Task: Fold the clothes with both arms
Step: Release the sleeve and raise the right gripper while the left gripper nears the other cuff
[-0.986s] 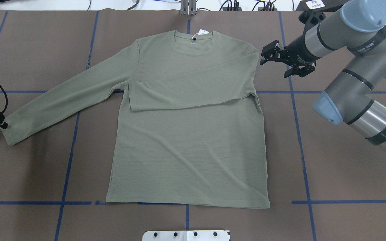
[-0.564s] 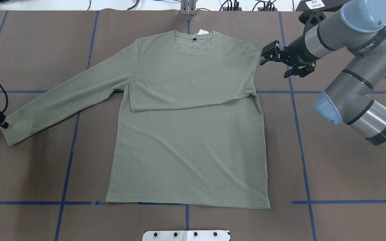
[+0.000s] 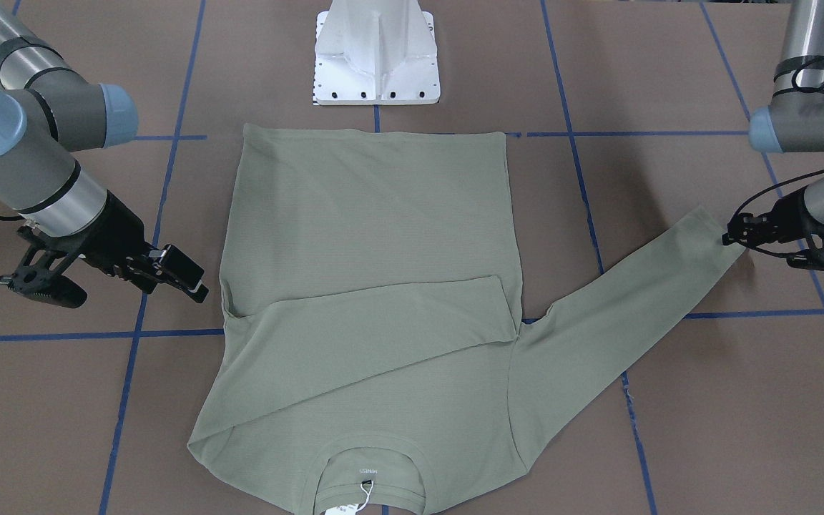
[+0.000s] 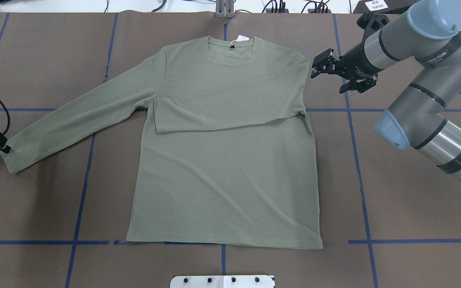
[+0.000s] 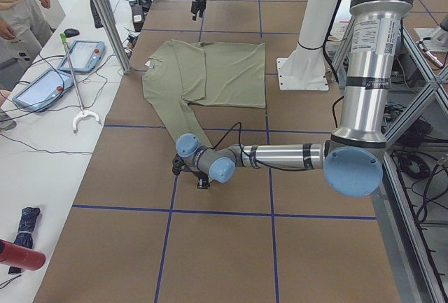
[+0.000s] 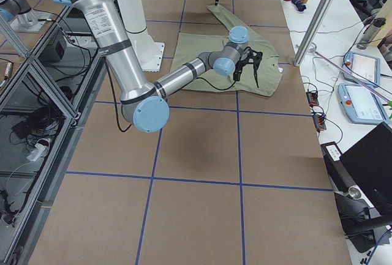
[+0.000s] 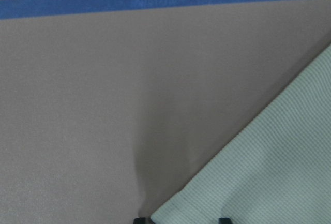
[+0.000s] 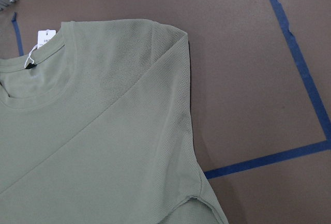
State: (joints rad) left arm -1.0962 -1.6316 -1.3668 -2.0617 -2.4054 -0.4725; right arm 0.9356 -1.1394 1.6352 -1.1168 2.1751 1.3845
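The sage-green shirt (image 4: pixel 222 172) lies flat, neck to the far side, with its white hang tag (image 4: pixel 241 39) at the collar. One sleeve (image 4: pixel 230 108) is folded across the chest. The other sleeve (image 4: pixel 74 116) stretches out to the left. My left gripper (image 4: pixel 2 149) sits low at that sleeve's cuff. The left wrist view shows the cuff corner (image 7: pixel 258 172) between two parted fingertips, so the gripper is open around it. My right gripper (image 4: pixel 327 80) is open and empty, just right of the shirt's shoulder (image 8: pixel 170 38). Both grippers show in the front view: the right one on the image's left (image 3: pixel 730 237), the left one on its right (image 3: pixel 136 290).
The brown table cover (image 4: pixel 394 200) carries blue tape lines (image 4: pixel 360 180). The white pedestal base (image 3: pixel 376 50) stands at the near edge by the shirt's hem. In the left side view, tablets (image 5: pixel 82 54) and a person (image 5: pixel 21 9) are beyond the table's far edge.
The right gripper has stayed still beside the shoulder. The left gripper stays at the cuff with almost no shift. The shirt has not moved.
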